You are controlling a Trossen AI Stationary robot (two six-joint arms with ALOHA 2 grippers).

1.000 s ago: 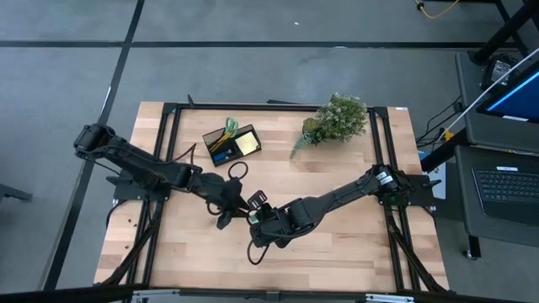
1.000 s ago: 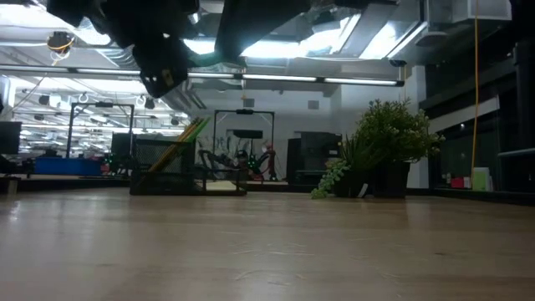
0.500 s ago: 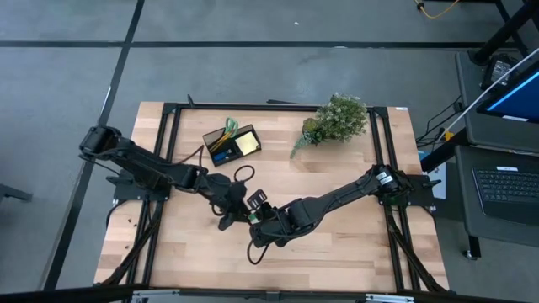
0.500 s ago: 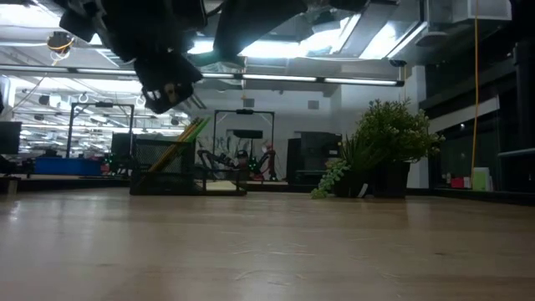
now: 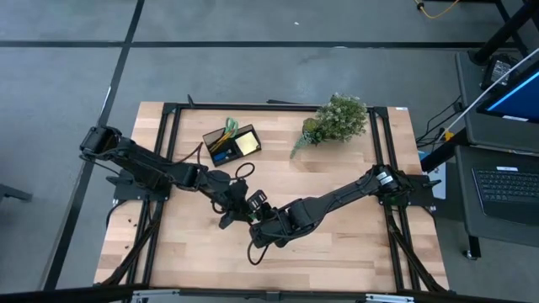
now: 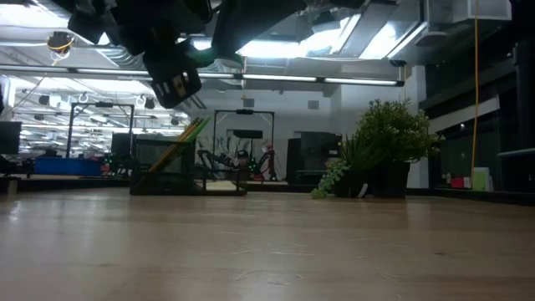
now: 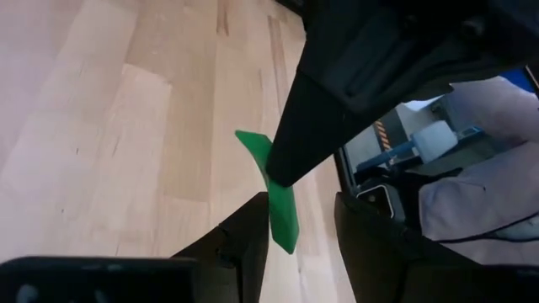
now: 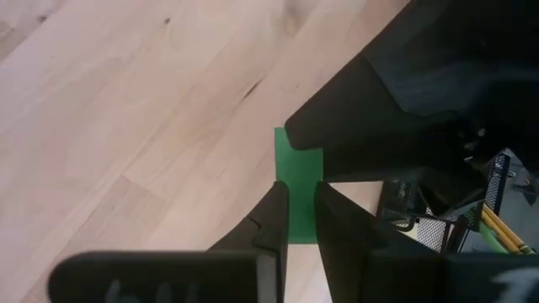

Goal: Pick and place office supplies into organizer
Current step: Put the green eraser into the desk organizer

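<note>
- High view: the left gripper (image 5: 238, 204) and the right gripper (image 5: 255, 210) meet over the middle of the wooden table (image 5: 337, 252), just beside each other. The organizer (image 5: 231, 142) sits toward the far left, well apart from both, with yellow pencils (image 5: 221, 143), green-handled scissors (image 5: 230, 127) and a pale yellow sticky-note pad (image 5: 248, 145) inside. A leafy plant (image 5: 335, 119) stands at the far right of the table.
- Low view: an arm (image 6: 171, 75) hangs above the table's left part, clear of the surface. Behind it the organizer (image 6: 185, 171) stands on the table with pencils (image 6: 185, 138) leaning out of its mesh part; the plant (image 6: 380, 150) is off to the right.
- Left wrist view: a flat green piece (image 7: 278, 202) sits between the left gripper's fingers (image 7: 248, 240), which stand fairly wide on either side of it; whether they press it I cannot tell. The other arm's dark finger (image 7: 307, 126) reaches the same piece from above.
- Right wrist view: the right gripper's fingers (image 8: 274, 220) are clenched narrowly on the edge of the green piece (image 8: 299, 198), grasping it above the table. The organizer's mesh (image 8: 413, 219) and pencil ends (image 8: 497, 229) show beyond.
</note>
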